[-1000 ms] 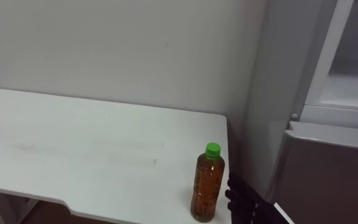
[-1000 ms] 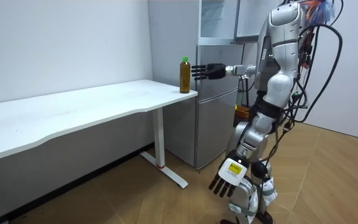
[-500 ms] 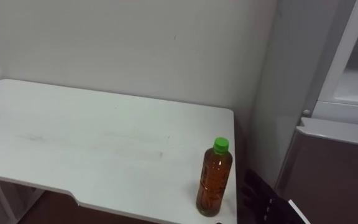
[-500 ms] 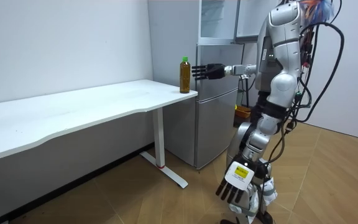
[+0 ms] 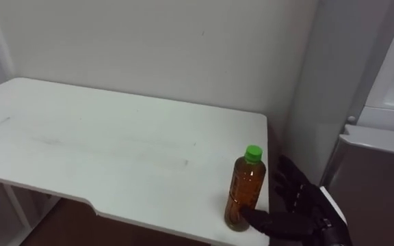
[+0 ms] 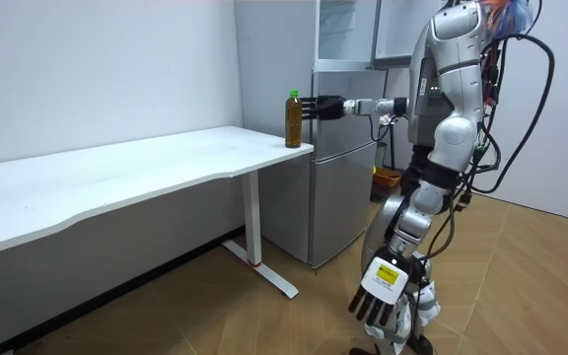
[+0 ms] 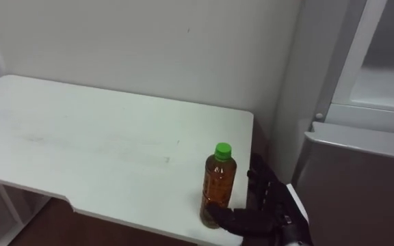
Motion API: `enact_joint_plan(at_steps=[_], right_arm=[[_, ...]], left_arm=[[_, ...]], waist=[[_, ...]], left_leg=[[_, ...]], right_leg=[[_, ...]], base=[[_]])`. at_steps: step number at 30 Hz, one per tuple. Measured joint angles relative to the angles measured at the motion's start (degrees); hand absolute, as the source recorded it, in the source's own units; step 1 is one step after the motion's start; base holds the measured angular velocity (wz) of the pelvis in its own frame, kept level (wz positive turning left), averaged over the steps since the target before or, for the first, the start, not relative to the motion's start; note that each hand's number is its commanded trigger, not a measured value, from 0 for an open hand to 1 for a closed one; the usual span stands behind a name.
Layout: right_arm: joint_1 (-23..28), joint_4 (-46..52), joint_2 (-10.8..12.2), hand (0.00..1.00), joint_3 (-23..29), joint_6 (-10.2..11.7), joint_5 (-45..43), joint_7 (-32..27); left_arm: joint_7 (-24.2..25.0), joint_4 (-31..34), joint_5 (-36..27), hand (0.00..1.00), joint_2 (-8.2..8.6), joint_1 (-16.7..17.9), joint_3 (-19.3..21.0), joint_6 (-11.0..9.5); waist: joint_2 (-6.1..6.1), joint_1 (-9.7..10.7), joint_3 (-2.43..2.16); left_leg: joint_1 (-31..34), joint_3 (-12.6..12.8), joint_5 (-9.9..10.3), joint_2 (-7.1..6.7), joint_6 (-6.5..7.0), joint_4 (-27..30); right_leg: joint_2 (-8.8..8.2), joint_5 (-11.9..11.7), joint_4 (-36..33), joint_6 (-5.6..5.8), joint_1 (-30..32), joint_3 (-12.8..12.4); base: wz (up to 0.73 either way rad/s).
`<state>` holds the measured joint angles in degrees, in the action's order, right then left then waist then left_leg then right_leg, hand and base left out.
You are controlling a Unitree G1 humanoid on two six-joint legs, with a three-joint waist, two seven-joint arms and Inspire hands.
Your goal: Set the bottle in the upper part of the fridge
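Right at the table's (image 5: 115, 137) front right corner, the right hand (image 5: 299, 205) reaches in from below. Its fingers (image 5: 286, 179) are spread and straight, not clasped round anything, and its thumb lies low across the foot of the bottle (image 5: 245, 188). The bottle stands upright just left of the palm, touching the thumb and apart from the fingers.

The bottle has little margin. The table's front edge runs just before it, and the side edge passes between it and the palm, so the hand hangs off the table over the narrow gap to the fridge (image 5: 378, 178). The fridge's grey lower door stands close on the hand's right. Its white-framed upper part rises above and to the right. Left of the hand the white top stretches wide, and beyond the fingers the wall (image 5: 149, 48) closes the far side.

The bottle is clear plastic, slim and rounded. It is filled with amber-brown liquid almost to the neck and closed with a bright green cap (image 5: 253, 153).

In the room view the robot stands before the fridge with its right arm stretched level to the bottle. Its left hand (image 6: 381, 289) hangs low beside its legs with loose fingers.
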<state>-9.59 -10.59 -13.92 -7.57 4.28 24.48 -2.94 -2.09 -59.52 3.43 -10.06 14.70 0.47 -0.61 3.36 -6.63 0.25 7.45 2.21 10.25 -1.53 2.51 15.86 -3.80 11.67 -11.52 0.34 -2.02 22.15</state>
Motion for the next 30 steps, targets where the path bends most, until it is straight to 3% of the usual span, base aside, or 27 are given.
enact_joint_plan(at_steps=[5, 17, 30], right_arm=[[-1.6, -3.34, 0.1, 0.0, -0.04, 0.04, -1.63, -0.93], [-4.96, -8.29, 0.24, 0.0, -0.18, 0.04, -2.26, -7.0], [-6.39, -11.79, 0.43, 0.0, -0.29, 0.64, -2.32, -10.11]], left_arm=[[0.61, -0.13, 0.04, 0.0, 0.01, -0.3, -0.78, 0.23], [1.03, -0.2, -0.43, 0.0, -0.02, -3.6, -3.65, 0.69], [0.46, -0.19, -0.42, 0.0, -0.03, -4.31, -5.29, 0.73]], waist=[[-0.49, -0.53, 0.41], [-0.83, -1.52, 0.65], [-1.04, -1.7, 0.8]], left_leg=[[2.06, -0.65, -0.23, -0.12, 0.31, 0.85], [6.26, -0.77, -1.18, -0.24, 0.67, 1.57], [6.87, -0.75, -1.43, -0.39, 0.91, 1.65]], right_leg=[[-0.26, 0.0, -0.49, 0.01, 1.71, 0.6], [-0.75, -0.03, -2.61, -0.06, 6.41, 0.46], [-1.12, 0.01, -3.42, -0.05, 7.37, 0.19]], base=[[0.06], [0.01], [0.0]])
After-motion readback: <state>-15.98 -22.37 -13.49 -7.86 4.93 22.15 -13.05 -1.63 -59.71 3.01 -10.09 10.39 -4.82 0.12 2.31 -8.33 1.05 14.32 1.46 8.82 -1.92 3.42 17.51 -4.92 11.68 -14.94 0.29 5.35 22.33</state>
